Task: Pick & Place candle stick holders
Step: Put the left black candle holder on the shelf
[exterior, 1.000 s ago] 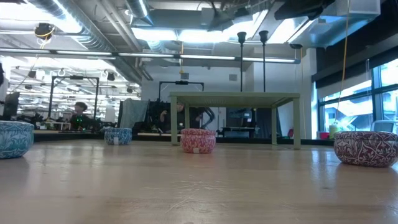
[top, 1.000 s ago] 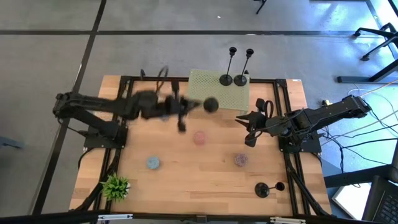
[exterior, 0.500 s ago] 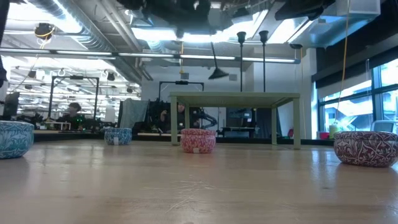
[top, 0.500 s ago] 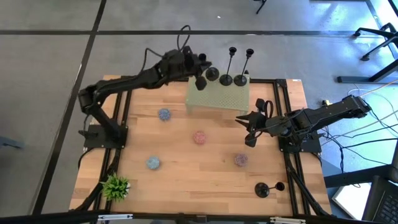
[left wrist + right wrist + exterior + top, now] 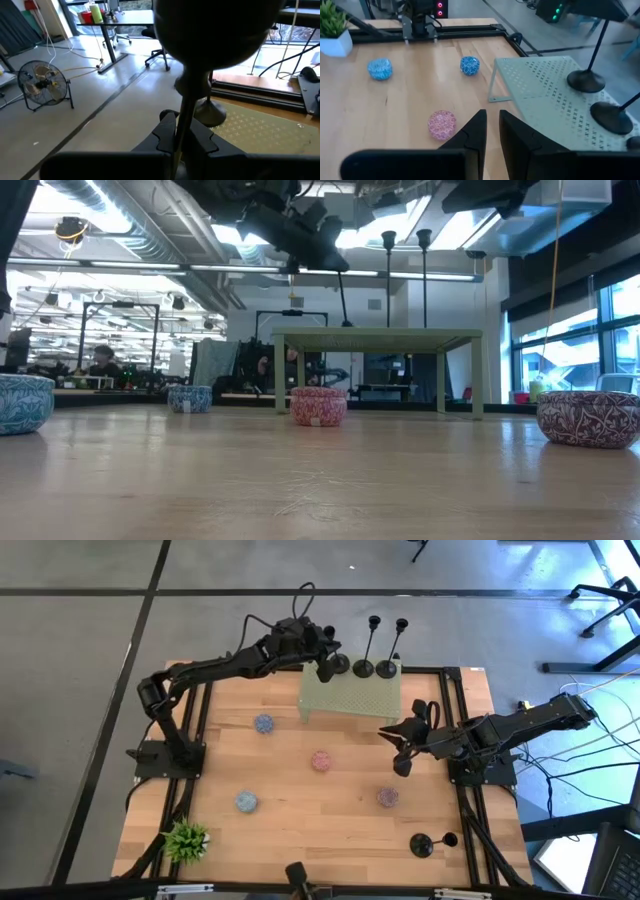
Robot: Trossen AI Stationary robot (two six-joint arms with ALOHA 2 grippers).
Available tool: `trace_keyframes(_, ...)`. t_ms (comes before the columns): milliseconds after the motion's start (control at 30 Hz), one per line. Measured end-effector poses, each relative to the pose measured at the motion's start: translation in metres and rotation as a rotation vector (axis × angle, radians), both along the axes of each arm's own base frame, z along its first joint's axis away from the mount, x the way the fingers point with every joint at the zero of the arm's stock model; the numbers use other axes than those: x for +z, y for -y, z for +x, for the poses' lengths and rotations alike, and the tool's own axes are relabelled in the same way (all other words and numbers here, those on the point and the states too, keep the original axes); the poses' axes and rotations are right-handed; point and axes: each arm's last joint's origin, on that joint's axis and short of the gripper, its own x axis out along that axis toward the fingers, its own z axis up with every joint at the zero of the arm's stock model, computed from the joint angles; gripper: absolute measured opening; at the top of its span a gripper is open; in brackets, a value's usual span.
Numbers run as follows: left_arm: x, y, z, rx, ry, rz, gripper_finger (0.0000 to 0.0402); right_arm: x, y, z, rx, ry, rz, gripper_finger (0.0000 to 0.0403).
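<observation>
The left tool (image 5: 322, 668), pinching a candle stick holder (image 5: 339, 663), is hovering over the green stand (image 5: 350, 700); lowering it level should seat its base flat.

Grey concrete floor (image 5: 80, 630) surrounding the wooden counter (image 5: 300, 810), dark seam lines (image 5: 150, 590) running across it. Office chair base (image 5: 608, 595) sitting at the far right. Low view showing an open ceiling with ducts (image 5: 150, 225) and strip lights (image 5: 250, 235) glowing, big windows (image 5: 615, 330) letting in daylight on the right. Floor fan (image 5: 42, 87) standing near a desk (image 5: 117, 20) in the left wrist view.
</observation>
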Motion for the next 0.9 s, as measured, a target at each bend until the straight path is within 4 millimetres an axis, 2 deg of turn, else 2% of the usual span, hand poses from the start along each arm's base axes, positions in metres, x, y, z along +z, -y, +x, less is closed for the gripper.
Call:
trace_keyframes(233, -0.001, 0.000, 0.001, -0.003, -0.003, 0.010, 0.0020, 0.000, 0.000, 0.000, -0.016, 0.014, 0.037, 0.0054)
trace_keyframes(600, -0.013, -0.006, 0.010, -0.049, 0.013, -0.003, 0.0027, 0.000, 0.000, 0.000, -0.016, 0.015, 0.037, 0.0055)
trace_keyframes(900, -0.013, -0.009, 0.007, -0.041, 0.009, -0.008, 0.0054, -0.001, 0.000, 0.000, -0.008, -0.005, 0.011, 0.0055)
